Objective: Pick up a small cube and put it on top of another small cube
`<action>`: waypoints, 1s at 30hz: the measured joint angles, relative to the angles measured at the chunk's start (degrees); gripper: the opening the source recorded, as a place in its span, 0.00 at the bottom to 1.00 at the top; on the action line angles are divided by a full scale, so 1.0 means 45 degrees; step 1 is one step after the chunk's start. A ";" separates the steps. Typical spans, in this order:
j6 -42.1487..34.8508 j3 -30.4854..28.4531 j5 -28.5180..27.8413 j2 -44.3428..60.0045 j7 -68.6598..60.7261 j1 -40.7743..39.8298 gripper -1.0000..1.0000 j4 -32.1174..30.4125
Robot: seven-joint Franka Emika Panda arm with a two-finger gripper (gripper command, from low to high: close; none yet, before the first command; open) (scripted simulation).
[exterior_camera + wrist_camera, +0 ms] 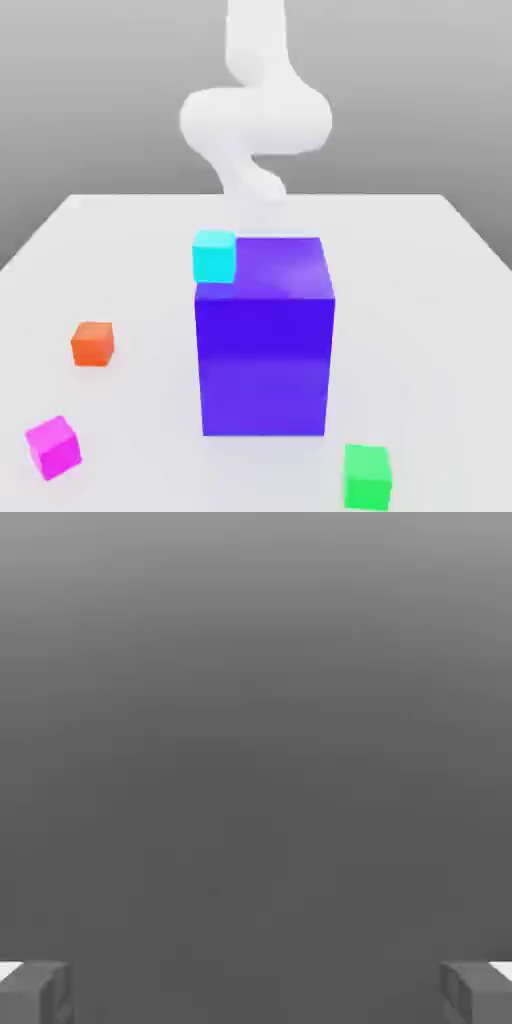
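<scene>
hand (256, 992): two grey fingertips (35, 992) at opp. edges of the hand view, set wide apart, nothing between them, so spread open and gripping nothing. plain grey gradient in front of it.

arm (255, 110): white, blurry, at the far side of the surface (420, 300), rising behind the big block in the exterior view.

big blue-purple block (264, 345): tall, upright, mid-surface. solid, cyan cube on its top face.

cyan cube (214, 255): small, at the block's top corner on the exterior view's left; looks to overlap that corner. it sits on top of the block.

orange cube (92, 343): small, on the surface, toward the exterior view's left of the block, apart from it.

magenta cube (52, 446): the one to pick. on the surface at the near edge, exterior view's left, turned a bit askew. well apart from the block and the arm, untouched.

green cube (366, 476): the stacking target. on the surface, near edge, exterior view's right, just past the block's base corner. nothing on top of it. well apart from the magenta cube, with the block's near face between them.

no containers among these; all solid blocks.
</scene>
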 joint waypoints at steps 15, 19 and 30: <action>-0.1068 -0.2167 0.5307 0.7156 0.3577 0.0241 0.50 -0.0009; -0.1119 -0.2365 0.6114 0.8848 0.4947 -0.0025 0.50 -0.0064; -0.0150 -0.3162 0.7035 1.2398 0.9470 -0.0437 0.50 -0.0411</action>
